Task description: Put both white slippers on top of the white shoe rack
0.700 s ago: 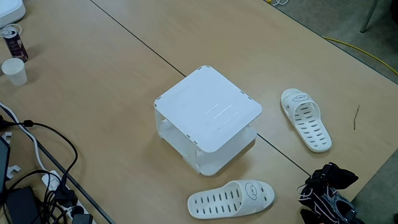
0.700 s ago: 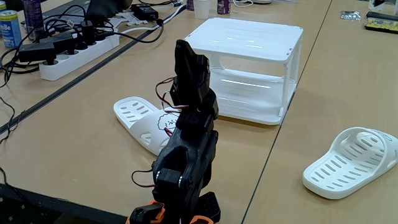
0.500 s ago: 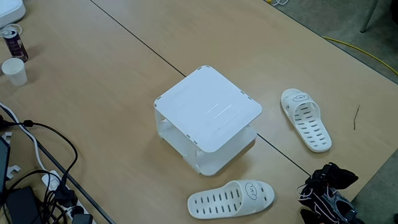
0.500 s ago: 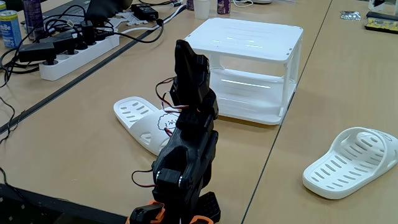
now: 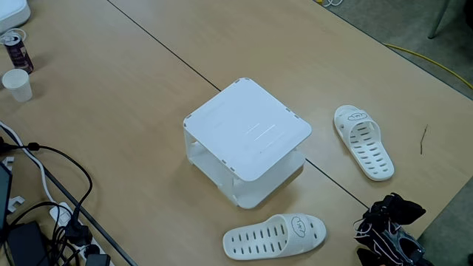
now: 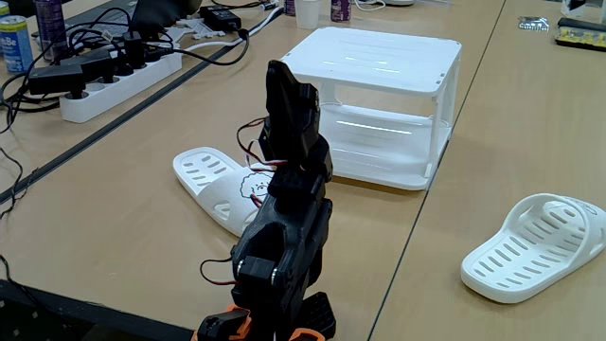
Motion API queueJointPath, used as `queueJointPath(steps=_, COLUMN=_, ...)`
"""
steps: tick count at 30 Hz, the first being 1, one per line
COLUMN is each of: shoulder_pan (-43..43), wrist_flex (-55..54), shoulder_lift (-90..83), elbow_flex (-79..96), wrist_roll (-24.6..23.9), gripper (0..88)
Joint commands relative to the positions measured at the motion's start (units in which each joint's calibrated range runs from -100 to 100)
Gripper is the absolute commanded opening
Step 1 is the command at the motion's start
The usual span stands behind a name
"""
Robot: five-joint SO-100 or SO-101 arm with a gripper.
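In a fixed view the black arm (image 6: 284, 237) stands folded upright nearest the camera, its end effector (image 6: 284, 90) raised at the top; whether its jaws are apart or closed cannot be told, and nothing is seen in its hold. Just behind the arm one white slipper (image 6: 220, 186) lies flat on the wooden surface (image 6: 114, 218); the other white slipper (image 6: 540, 246) lies well apart to the right. Farther back stands the white shoe rack (image 6: 379, 104), its top bare. To the left of it are a power strip (image 6: 118, 80) and cables.
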Motion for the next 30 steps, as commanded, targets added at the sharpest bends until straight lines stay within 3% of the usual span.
queueJointPath(steps=1, shoulder_pan=0.6, wrist_flex=6.5, shoulder_lift=1.0, elbow_flex=-0.5, wrist_roll=0.4, gripper=0.8)
queueJointPath(steps=7, shoulder_pan=8.2, wrist_flex=28.8, shoulder_lift=1.0, elbow_flex=-8.5, wrist_roll=0.4, gripper=0.8)
queueJointPath(steps=14, shoulder_pan=8.5, wrist_flex=69.6, shoulder_lift=2.2, elbow_flex=-25.0, wrist_roll=0.4, gripper=1.0)
queueJointPath(steps=17, shoulder_pan=8.9, wrist_flex=82.2, shoulder_lift=7.1, elbow_flex=-35.9, wrist_roll=0.4, gripper=0.8)
queueJointPath(steps=24, shoulder_pan=12.4, wrist_flex=87.2, shoulder_lift=28.8, elbow_flex=-57.4, wrist_roll=0.4, gripper=0.9)
queueJointPath(steps=30, shoulder_pan=26.5, wrist_flex=87.5, shoulder_lift=48.0, elbow_flex=-60.4, wrist_roll=0.4, gripper=1.0)
